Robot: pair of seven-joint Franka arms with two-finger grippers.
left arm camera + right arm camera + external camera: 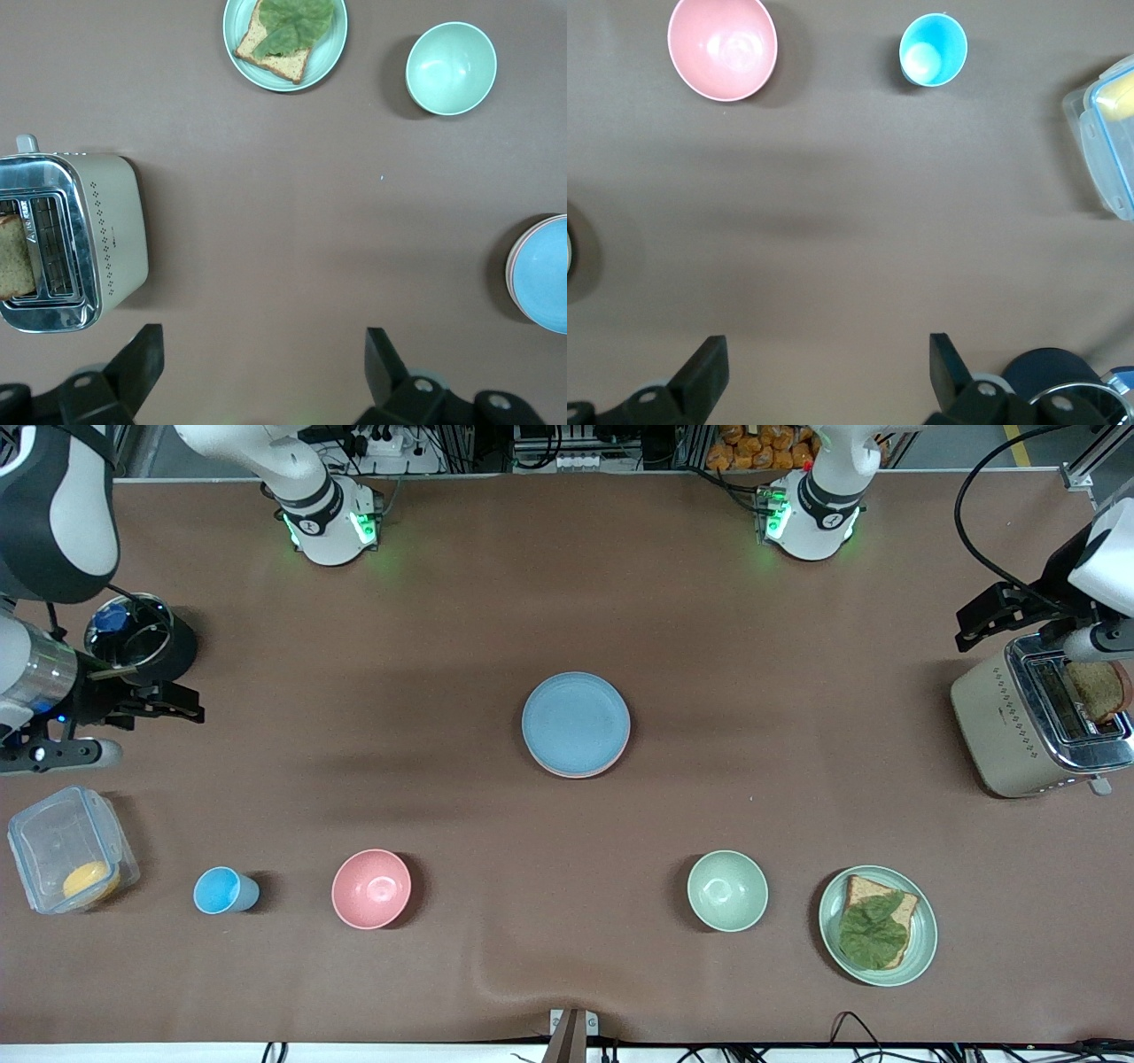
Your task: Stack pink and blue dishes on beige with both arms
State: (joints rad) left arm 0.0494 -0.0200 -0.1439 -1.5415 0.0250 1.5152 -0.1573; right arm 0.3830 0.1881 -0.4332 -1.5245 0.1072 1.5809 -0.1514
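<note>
The light blue plate (576,722) lies on top of a stack in the middle of the table. The pink plate's rim (580,773) shows just under it. No beige plate shows; anything below the pink one is hidden. The stack's edge, blue plate (545,274) uppermost, also appears in the left wrist view. My left gripper (966,627) hangs open and empty over the table by the toaster at the left arm's end; its fingers (142,354) frame bare table. My right gripper (182,704) hangs open and empty at the right arm's end, its fingers (709,359) over bare table.
A toaster (1036,726) holds a bread slice. Nearer the front camera stand a green plate (926,948) with bread and a leaf, a green bowl (727,890), a pink bowl (371,888), a blue cup (221,890) and a clear box (71,850). A black pot (142,638) sits by the right gripper.
</note>
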